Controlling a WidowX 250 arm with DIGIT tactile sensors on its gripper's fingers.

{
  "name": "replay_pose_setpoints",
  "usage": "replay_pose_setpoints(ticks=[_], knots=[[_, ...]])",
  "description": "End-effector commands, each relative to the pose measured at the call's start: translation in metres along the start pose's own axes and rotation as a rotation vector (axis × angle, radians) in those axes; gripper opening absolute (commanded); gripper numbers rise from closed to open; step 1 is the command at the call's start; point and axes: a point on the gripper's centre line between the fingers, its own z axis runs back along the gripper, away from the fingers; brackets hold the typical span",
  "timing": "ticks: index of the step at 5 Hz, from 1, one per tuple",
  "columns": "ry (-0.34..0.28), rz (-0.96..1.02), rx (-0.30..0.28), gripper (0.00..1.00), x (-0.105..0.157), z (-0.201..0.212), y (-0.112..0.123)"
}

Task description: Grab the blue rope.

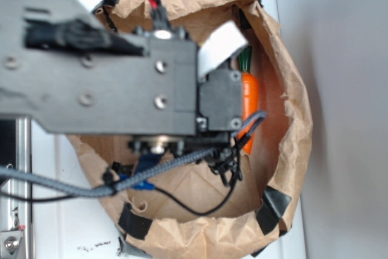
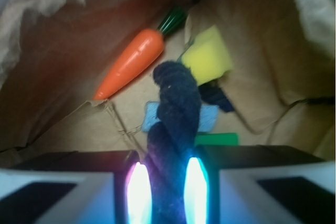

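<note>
Wrist view: gripper (image 2: 167, 192) closed around the blue rope (image 2: 173, 129), its two glowing fingertips (image 2: 138, 192) pressed on either side of the dark twisted strand. The rope rises between them and curves up over the light blue sponge (image 2: 207, 118). Beyond it a yellow sponge (image 2: 207, 56) lies just beside the rope's far end, and the toy carrot (image 2: 131, 64) lies tilted to the left on the brown paper (image 2: 68, 124). A green piece (image 2: 218, 139) shows beside the sponge (too blurred to identify).

Exterior view: the arm (image 1: 109, 83) hides the rope; carrot (image 1: 250, 104) inside the paper bag (image 1: 291, 131) on the white surface (image 1: 66, 228).
</note>
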Motion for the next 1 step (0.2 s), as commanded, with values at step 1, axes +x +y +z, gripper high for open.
replay_pose_setpoints(ticks=[1], knots=[[-0.077, -0.024, -0.066, 0.0, 0.0039, 0.0323, 0.0046]])
